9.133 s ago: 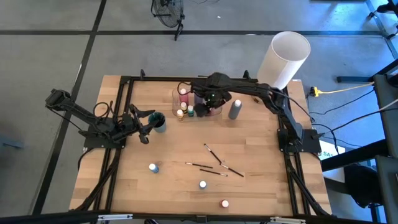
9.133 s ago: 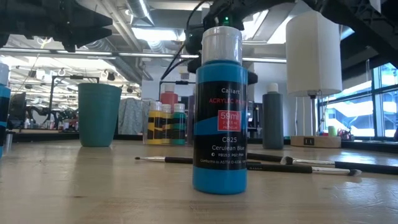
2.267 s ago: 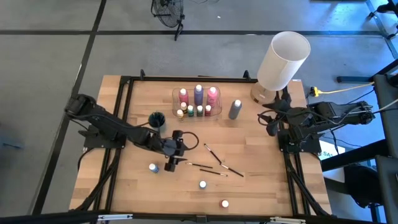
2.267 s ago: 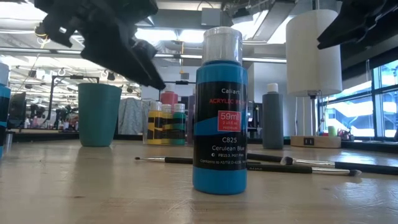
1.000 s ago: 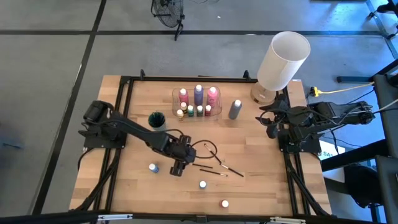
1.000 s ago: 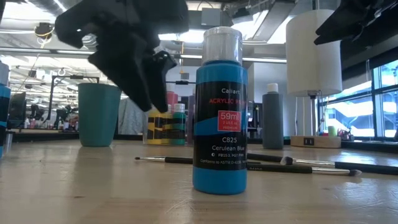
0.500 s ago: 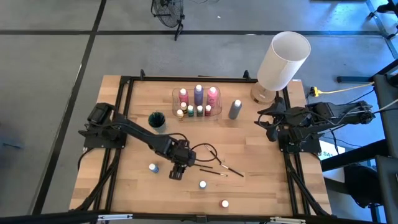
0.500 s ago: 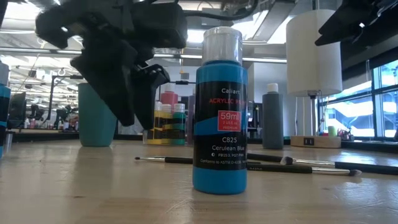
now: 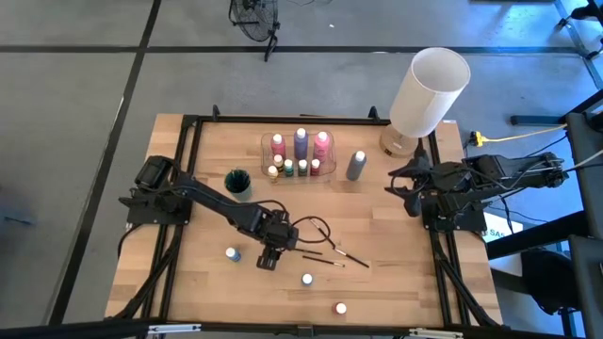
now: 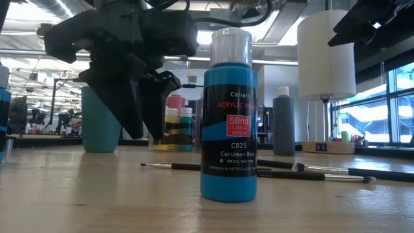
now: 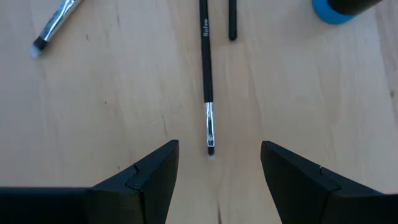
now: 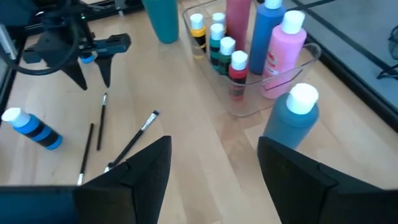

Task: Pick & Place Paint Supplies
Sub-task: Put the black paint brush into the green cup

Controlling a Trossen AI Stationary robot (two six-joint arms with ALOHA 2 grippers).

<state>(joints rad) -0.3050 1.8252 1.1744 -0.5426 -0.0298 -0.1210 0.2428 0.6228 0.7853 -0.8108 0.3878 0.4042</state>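
Since a moment ago my left tool (image 9: 268,261) has swung in from nine o'clock and now hangs, fingers apart, straddling the bristle end of a paintbrush (image 11: 207,87) lying flat mid-desk (image 9: 396,282): lined up for pickup. My right tool (image 9: 407,192) waits open at three o'clock.

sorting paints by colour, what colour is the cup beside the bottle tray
Teal; the cup shows best in the low view.

Open-plan lab or workshop: exposed ceiling ducts (image 10: 129,61), strip lights (image 10: 152,14), grey floor (image 9: 75,85).
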